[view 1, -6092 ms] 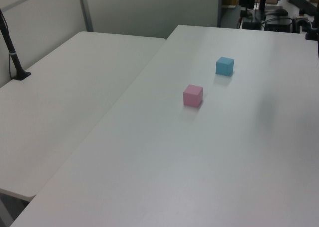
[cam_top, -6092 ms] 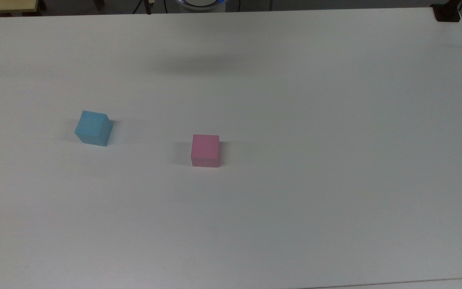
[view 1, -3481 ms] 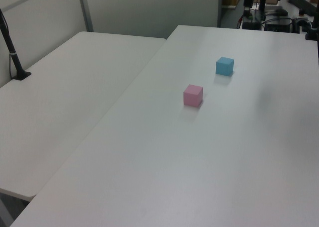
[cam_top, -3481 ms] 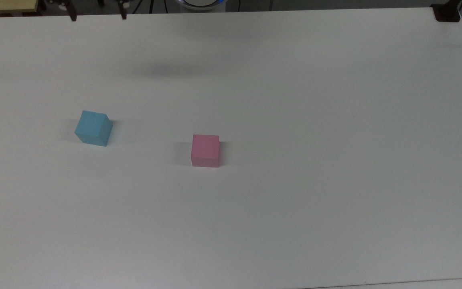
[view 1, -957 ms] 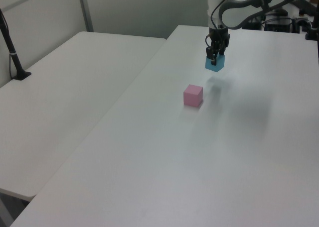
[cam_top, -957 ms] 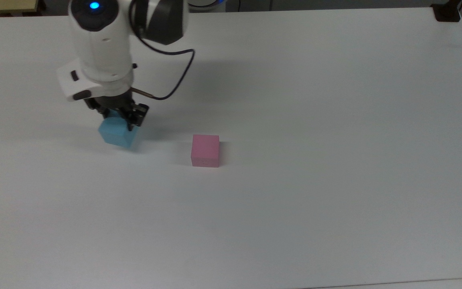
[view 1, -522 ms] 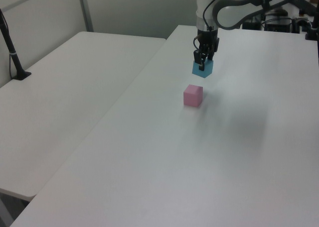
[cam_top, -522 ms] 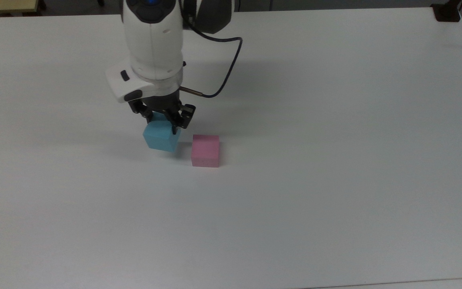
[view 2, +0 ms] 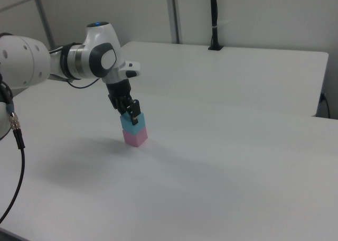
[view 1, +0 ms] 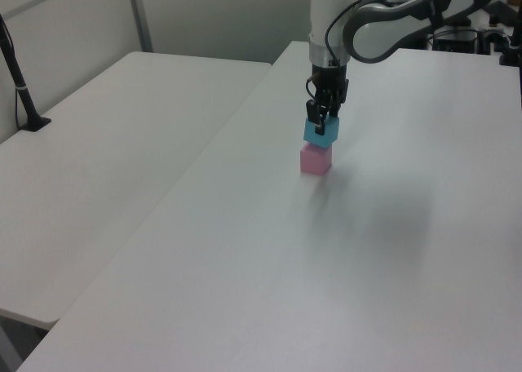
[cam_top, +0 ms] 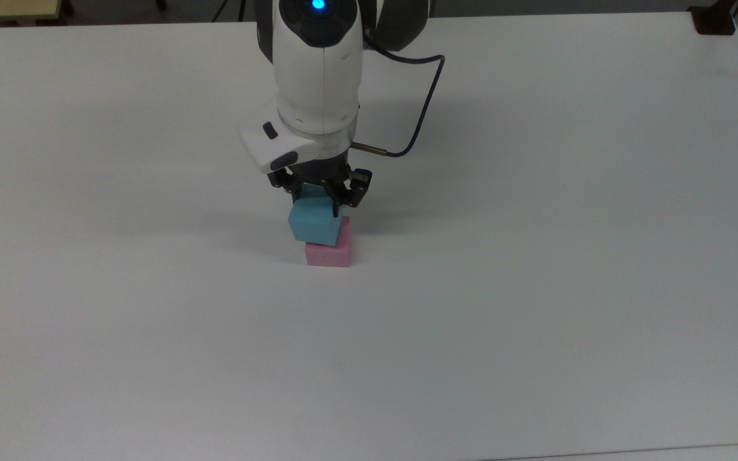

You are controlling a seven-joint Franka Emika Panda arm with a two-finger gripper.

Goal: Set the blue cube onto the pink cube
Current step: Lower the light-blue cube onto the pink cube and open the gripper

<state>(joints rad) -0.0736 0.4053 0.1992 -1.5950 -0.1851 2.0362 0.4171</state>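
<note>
The blue cube (cam_top: 311, 224) (view 1: 318, 134) (view 2: 132, 126) is held in my gripper (cam_top: 319, 202) (view 1: 321, 121) (view 2: 130, 112), whose fingers are shut on its sides. It sits directly over the pink cube (cam_top: 329, 253) (view 1: 315, 161) (view 2: 135, 137), which rests on the white table (cam_top: 535, 256). In the left view and the right view the blue cube's underside meets the pink cube's top. It is turned a little relative to the pink cube in the top view.
A second white table (view 1: 98, 168) adjoins at the left view's left, with a black post (view 1: 20, 82) on it. A black cable (cam_top: 417, 115) loops from my wrist. A black mount (cam_top: 713, 20) stands at the top view's far right corner.
My gripper has carried the blue cube to the right in the top view, from beside the pink cube to directly over it.
</note>
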